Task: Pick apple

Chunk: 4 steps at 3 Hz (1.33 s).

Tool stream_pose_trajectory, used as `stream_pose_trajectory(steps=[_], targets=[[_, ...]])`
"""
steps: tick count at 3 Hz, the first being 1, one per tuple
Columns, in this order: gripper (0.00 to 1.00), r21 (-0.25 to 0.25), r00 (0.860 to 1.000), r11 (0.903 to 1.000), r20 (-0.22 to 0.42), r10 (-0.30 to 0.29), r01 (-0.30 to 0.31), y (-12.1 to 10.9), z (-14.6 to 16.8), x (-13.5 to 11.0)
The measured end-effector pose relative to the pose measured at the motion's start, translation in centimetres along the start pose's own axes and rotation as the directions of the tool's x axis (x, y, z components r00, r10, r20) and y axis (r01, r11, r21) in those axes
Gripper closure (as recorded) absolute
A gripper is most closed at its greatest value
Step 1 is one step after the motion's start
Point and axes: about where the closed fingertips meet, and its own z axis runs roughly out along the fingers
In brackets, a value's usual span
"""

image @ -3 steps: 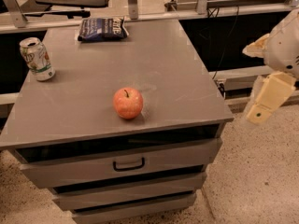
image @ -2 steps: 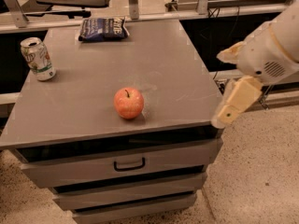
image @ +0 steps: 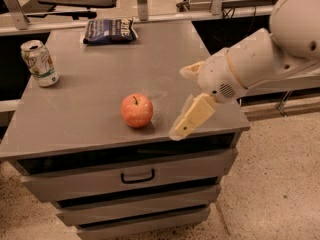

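Note:
The apple (image: 136, 110), round and red-orange with a short dark stem, sits near the front edge of the grey cabinet top (image: 90, 99). My gripper (image: 181, 102) comes in from the right on a white arm and hovers over the top's front right part, a short way right of the apple and not touching it. Its cream fingers (image: 192, 116) stand apart, open and empty.
A green and white soda can (image: 39, 63) stands at the left edge of the top. A dark blue chip bag (image: 109, 30) lies at the back. Below the top are drawers with a handle (image: 137, 176). Desks and metal legs stand behind.
My arm has swung left from beside the cabinet to over its front right part, bringing the gripper closer to the apple. The apple, can and bag have not moved.

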Motion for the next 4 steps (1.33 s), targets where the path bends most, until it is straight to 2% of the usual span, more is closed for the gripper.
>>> stream_pose_trajectory(steps=[1, 3, 4], targets=[[0.0, -0.031, 0.996, 0.9995, 0.086, -0.001, 0.004, 0.3, 4.0, -1.8], [0.0, -0.059, 0.983, 0.9983, 0.183, 0.016, -0.006, 0.1, 8.8, -3.6], [0.15, -0.071, 0.976, 0.9974, 0.215, 0.028, -0.013, 0.7, 10.1, -4.0]])
